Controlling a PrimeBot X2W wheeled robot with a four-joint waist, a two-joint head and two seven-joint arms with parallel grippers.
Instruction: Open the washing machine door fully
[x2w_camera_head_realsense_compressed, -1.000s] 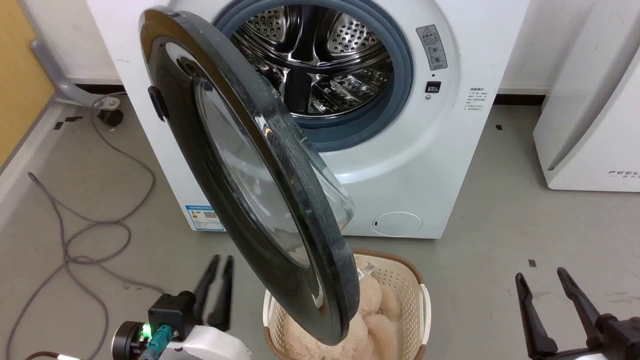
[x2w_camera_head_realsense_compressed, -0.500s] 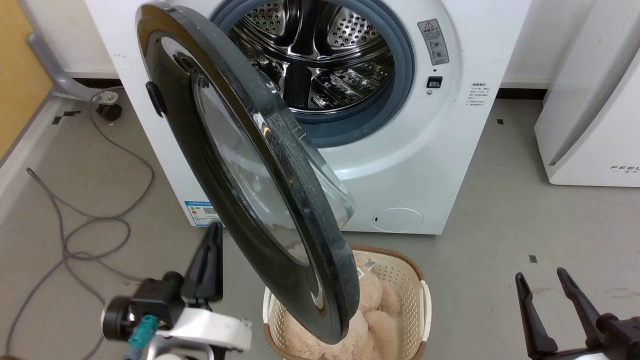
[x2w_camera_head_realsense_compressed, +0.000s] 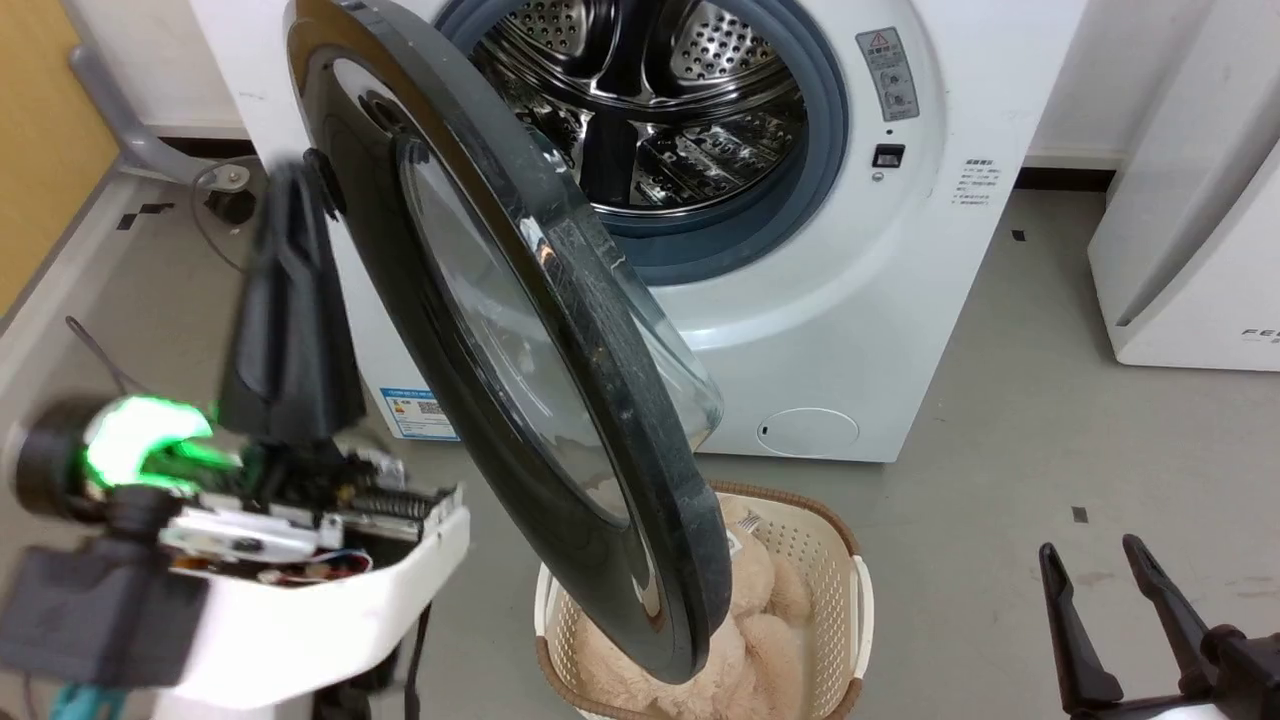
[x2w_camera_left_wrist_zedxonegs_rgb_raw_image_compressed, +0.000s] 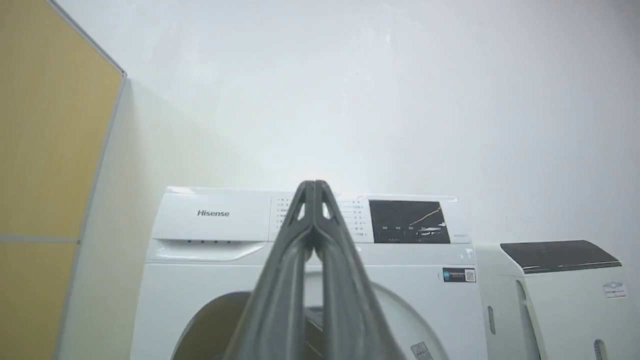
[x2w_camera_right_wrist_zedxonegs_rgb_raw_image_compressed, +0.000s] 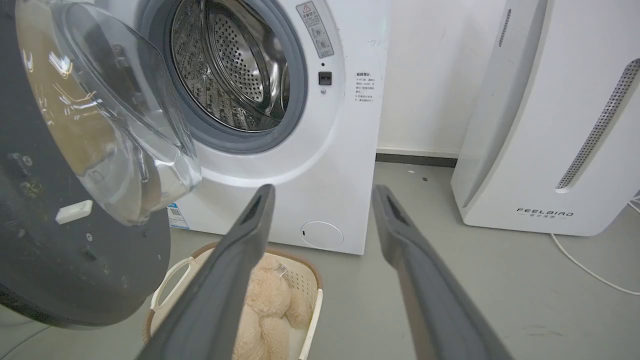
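Note:
The washing machine door (x2w_camera_head_realsense_compressed: 480, 330), round, glossy black with a bulging clear glass window, stands swung out about edge-on from the white washing machine (x2w_camera_head_realsense_compressed: 880, 300); its inner side (x2w_camera_right_wrist_zedxonegs_rgb_raw_image_compressed: 75, 200) faces the right wrist view. The steel drum (x2w_camera_head_realsense_compressed: 650, 110) lies exposed behind it. My left gripper (x2w_camera_head_realsense_compressed: 290, 200) is raised left of the door's outer face, shut with nothing between its fingers (x2w_camera_left_wrist_zedxonegs_rgb_raw_image_compressed: 300, 235), tips close to the door's left rim. At the lower right my right gripper (x2w_camera_head_realsense_compressed: 1095, 555) hangs open and empty, well clear of the door.
A cream laundry basket (x2w_camera_head_realsense_compressed: 845, 590) holding a beige plush toy (x2w_camera_head_realsense_compressed: 750, 600) sits on the floor under the door's lower edge. The white FEELBIRD appliance (x2w_camera_right_wrist_zedxonegs_rgb_raw_image_compressed: 550, 125) stands right of the machine. A grey cable (x2w_camera_head_realsense_compressed: 95, 350) trails over the floor at left, beside a yellow panel (x2w_camera_left_wrist_zedxonegs_rgb_raw_image_compressed: 50, 175).
My left arm has risen from the lower left, its shut fingers now up beside the door's left rim. The camera shifted slightly. The door and right gripper kept their places.

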